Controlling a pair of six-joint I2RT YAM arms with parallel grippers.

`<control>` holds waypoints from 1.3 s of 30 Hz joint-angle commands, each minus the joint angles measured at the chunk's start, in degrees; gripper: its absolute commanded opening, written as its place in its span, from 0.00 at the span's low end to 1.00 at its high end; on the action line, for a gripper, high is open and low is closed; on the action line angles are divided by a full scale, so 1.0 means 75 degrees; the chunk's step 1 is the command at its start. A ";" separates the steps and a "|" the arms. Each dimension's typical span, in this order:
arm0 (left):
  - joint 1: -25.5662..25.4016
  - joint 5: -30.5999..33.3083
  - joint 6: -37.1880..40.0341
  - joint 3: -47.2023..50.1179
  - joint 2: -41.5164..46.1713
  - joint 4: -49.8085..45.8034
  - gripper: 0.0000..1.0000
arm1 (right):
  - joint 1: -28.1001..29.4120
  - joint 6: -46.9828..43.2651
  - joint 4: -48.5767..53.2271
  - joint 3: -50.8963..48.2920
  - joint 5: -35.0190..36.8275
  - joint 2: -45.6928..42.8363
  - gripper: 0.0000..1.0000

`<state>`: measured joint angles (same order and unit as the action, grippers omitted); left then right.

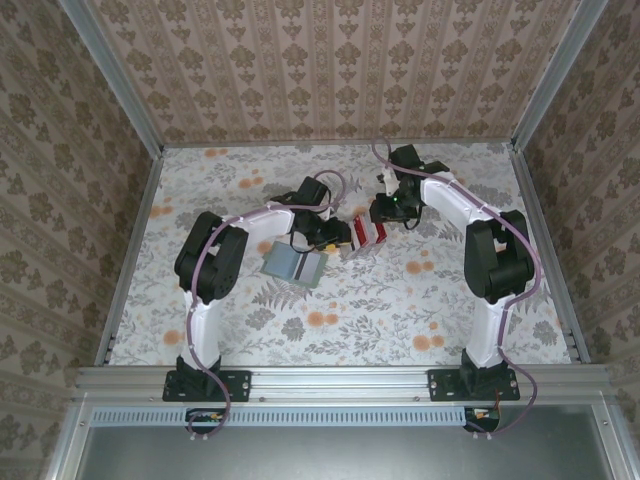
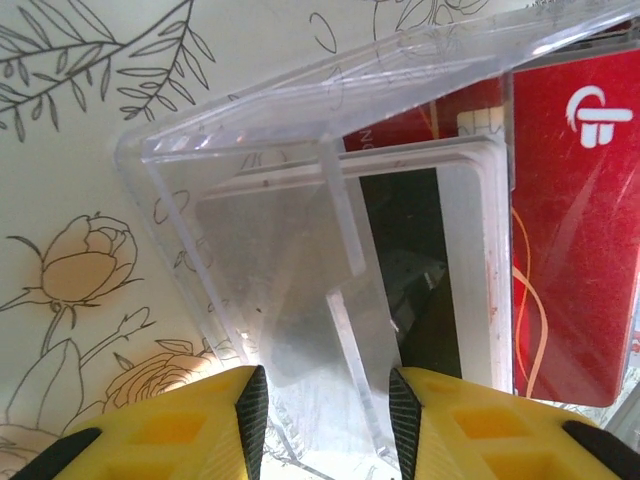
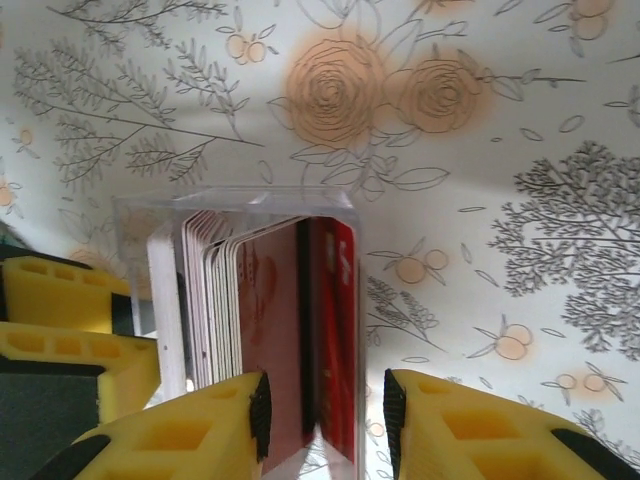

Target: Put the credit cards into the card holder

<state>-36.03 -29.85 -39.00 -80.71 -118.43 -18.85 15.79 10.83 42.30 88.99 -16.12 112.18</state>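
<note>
Glossy red and white credit cards (image 3: 280,330) stand on edge in a clear rigid plastic case (image 2: 260,250). Now the left gripper (image 2: 325,425) pinches its wall, partly closed. The right gripper (image 3: 325,425) straddles the stack, grip unclear. The flat grey-green card holder (image 1: 295,265) lies on the table just beside them.

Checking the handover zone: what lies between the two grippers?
The credit cards, red and white, standing on edge in a clear case, lie between the left gripper and right gripper. The top external view shows this.

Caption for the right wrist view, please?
Right end effector straddling red credit cards standing in a clear case on floral tablecloth.
</note>
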 commanded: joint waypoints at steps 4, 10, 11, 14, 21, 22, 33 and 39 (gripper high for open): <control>-0.0094 -0.0028 0.0011 -0.0136 -0.0234 -0.0180 0.41 | 0.0139 -0.0095 0.0033 -0.0070 -0.0163 0.0509 0.37; -0.0094 -0.0050 0.0027 -0.0194 -0.0270 -0.0216 0.41 | -0.0004 -0.0136 0.0098 -0.0135 0.0455 0.0452 0.36; -0.0094 -0.0052 0.0036 -0.0214 -0.0275 -0.0225 0.41 | -0.0009 -0.0174 0.0156 -0.0103 0.0572 0.0450 0.36; -0.0094 -0.0056 0.0053 -0.0289 -0.0307 -0.0258 0.41 | -0.0055 -0.0282 0.0337 -0.0012 0.0887 0.0461 0.35; -0.0094 -0.0087 0.0049 -0.0336 -0.0334 -0.0268 0.41 | -0.0097 -0.0320 0.0480 0.0099 0.1000 0.0338 0.35; -0.0094 -0.0087 0.0044 -0.0336 -0.0334 -0.0273 0.41 | -0.0092 -0.0319 0.0483 0.0120 0.1012 0.0316 0.35; -0.0094 -0.0087 0.0056 -0.0413 -0.0375 -0.0309 0.41 | -0.0102 -0.0424 0.0848 0.0450 0.1376 -0.0028 0.35; -0.0094 -0.0095 0.0074 -0.0385 -0.0381 -0.0301 0.41 | -0.0110 -0.0425 0.0863 0.0446 0.1423 -0.0104 0.35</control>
<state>-36.36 -30.24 -38.98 -82.83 -120.07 -19.62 15.27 8.69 46.28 91.00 -7.73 113.97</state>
